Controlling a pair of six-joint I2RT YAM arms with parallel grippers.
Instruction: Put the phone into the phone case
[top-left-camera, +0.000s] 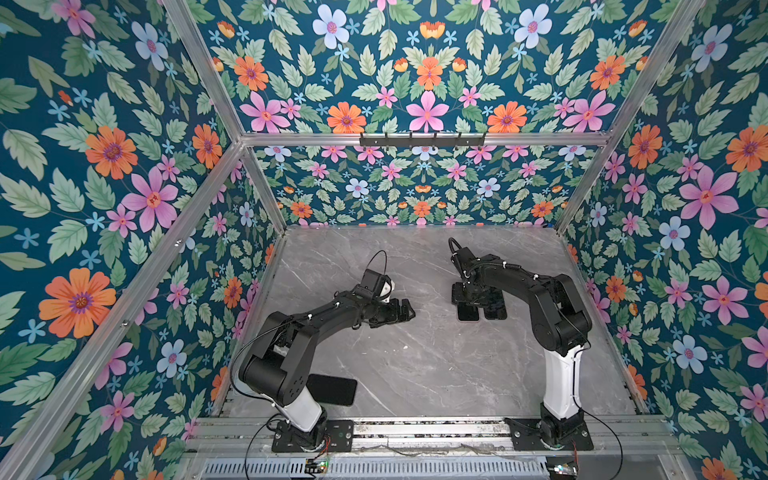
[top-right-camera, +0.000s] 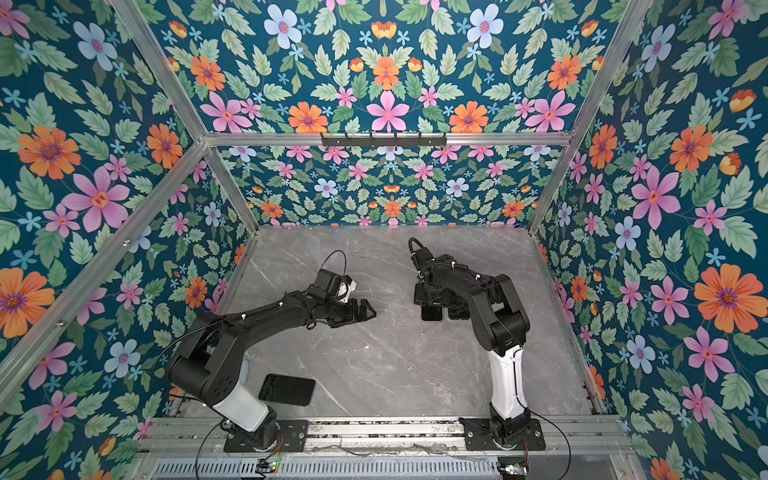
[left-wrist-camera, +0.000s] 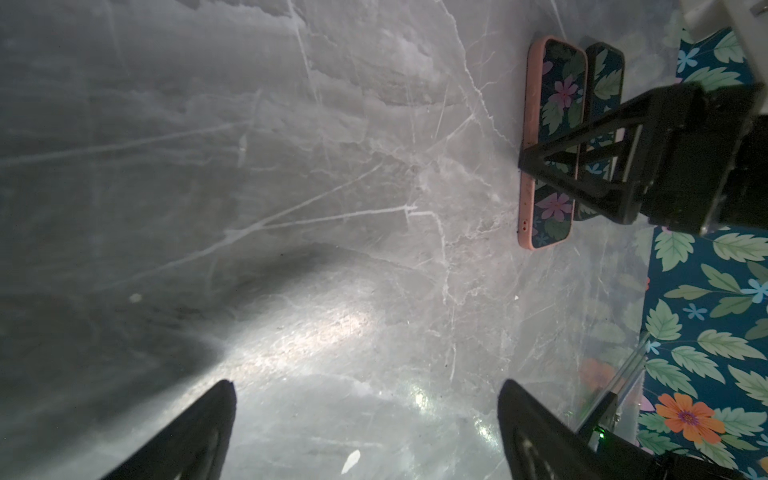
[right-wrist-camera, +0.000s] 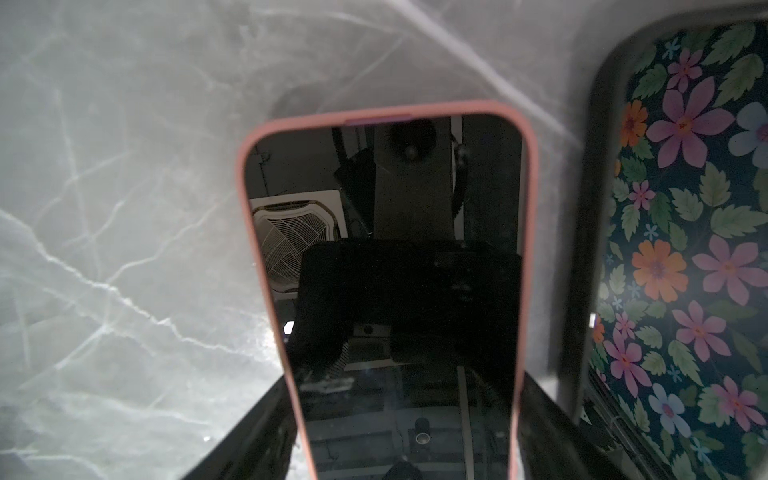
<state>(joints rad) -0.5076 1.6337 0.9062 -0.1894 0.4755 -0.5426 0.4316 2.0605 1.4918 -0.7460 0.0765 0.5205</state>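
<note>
A phone with a dark glossy screen (right-wrist-camera: 395, 208) sits inside a pink phone case (right-wrist-camera: 245, 208) and lies flat on the marble table. In both top views it shows as a dark slab (top-left-camera: 467, 311) (top-right-camera: 432, 313) under my right arm. My right gripper (right-wrist-camera: 405, 378) points down over it, with one finger against each long side of the case, shut on it. From the left wrist view the pink case (left-wrist-camera: 552, 83) lies with that gripper's fingers (left-wrist-camera: 582, 174) astride it. My left gripper (top-left-camera: 405, 309) (left-wrist-camera: 365, 386) hovers wide open and holds nothing, left of the phones.
A second dark-rimmed phone (right-wrist-camera: 685, 249) (top-left-camera: 494, 311) lies right beside the pink case, its screen reflecting the floral wall. Another black phone-shaped slab (top-left-camera: 332, 388) (top-right-camera: 286, 389) lies by my left arm's base. Floral walls enclose the table (top-left-camera: 415, 365) on three sides.
</note>
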